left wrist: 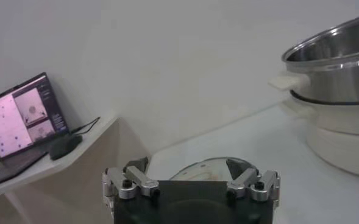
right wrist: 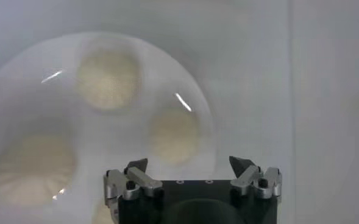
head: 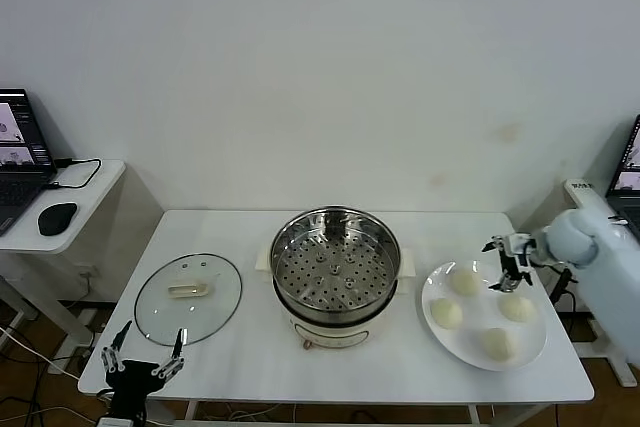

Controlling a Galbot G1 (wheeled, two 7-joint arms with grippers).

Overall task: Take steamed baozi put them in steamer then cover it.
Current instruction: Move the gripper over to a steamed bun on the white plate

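Several cream-white steamed baozi (head: pixel 465 282) lie on a white plate (head: pixel 483 311) at the table's right. My right gripper (head: pixel 508 265) hovers open just above the plate's far side, and a baozi (right wrist: pixel 173 137) lies below, just ahead of its empty jaws. The shiny steamer (head: pixel 335 272) stands mid-table with its perforated tray bare. The glass cover (head: pixel 188 297) lies flat to the steamer's left. My left gripper (head: pixel 143 352) waits open and empty at the front left table edge, facing the cover (left wrist: pixel 209 170) and the steamer (left wrist: pixel 344 55).
A side desk (head: pixel 85 212) with a laptop (left wrist: pixel 21 115) and a mouse (head: pixel 57 217) stands beyond the table's left end. A white wall runs behind. Another laptop (head: pixel 630 162) sits at the far right.
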